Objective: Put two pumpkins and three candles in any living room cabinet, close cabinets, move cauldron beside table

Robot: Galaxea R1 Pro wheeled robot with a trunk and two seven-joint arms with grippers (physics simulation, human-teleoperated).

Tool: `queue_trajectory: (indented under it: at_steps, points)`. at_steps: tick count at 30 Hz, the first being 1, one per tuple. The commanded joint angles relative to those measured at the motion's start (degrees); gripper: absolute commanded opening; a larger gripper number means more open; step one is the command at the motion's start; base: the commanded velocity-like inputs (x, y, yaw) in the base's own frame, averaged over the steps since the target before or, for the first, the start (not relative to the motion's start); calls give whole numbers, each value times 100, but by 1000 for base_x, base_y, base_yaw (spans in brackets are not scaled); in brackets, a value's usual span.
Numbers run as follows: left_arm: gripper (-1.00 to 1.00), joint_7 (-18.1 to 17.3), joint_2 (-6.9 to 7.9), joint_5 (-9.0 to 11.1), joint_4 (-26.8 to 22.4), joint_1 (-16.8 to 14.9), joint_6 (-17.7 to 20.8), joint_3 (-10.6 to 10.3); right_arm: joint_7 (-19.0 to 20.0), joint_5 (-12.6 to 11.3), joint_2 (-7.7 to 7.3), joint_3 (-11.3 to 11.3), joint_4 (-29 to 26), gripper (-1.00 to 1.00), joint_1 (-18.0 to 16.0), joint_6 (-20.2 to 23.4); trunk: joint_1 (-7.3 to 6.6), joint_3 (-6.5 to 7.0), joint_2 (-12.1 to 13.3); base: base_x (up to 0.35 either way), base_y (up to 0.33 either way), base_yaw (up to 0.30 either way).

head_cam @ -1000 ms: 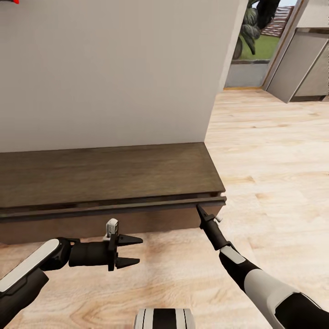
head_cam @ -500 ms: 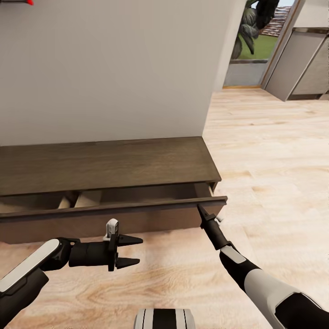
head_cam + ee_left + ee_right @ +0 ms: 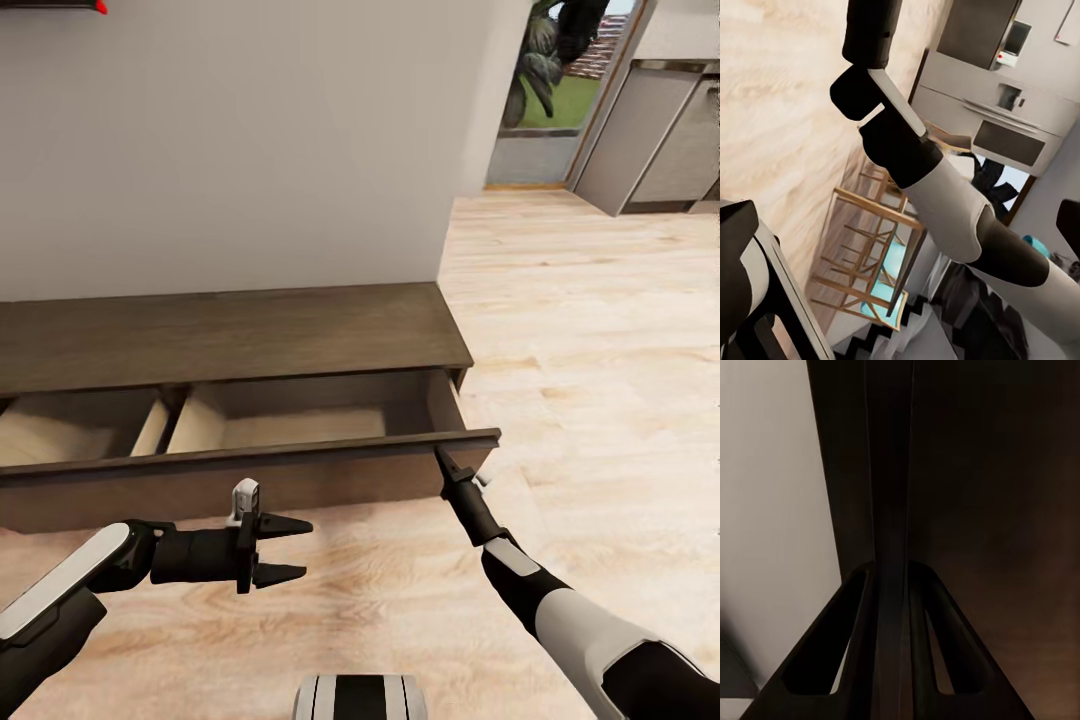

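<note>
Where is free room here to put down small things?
Both drawer compartments are bare, split by a wood divider. The cabinet top under the wall is bare too. It is tight at the drawer front's right corner, where the right end effector sits.

Matt dark-brown wood cabinet point(image 3: 230, 335) on pale, faintly glossy wood-grain floor point(image 3: 590, 330)

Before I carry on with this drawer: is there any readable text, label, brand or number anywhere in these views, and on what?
No readable text in any view.
Cabinet, its pulled-out drawer front and the drawer compartments: plain wood, no label.
Left pincer and right pincer: no markings legible.
Kitchen appliance panel in the left wrist view: a small red spot beside it, too small and blurred to read.
</note>
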Motion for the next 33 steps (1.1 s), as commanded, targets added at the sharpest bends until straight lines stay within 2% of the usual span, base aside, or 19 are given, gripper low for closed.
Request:
queue_trajectory:
  at_steps: [1,13,33]
  points:
    - [100,50,3,61,-3,-7,2,-9,14,8,-2,271,-2,-100,1,61,-4,-4,-2,-329,0,0]
    - [100,50,3,61,-5,-7,2,-9,32,8,0,271,-2,-100,1,69,-4,-4,-2,-298,0,0]
    - [100,50,3,61,-5,-7,2,-13,24,8,5,271,-2,-100,1,70,-4,-4,-2,-51,0,0]
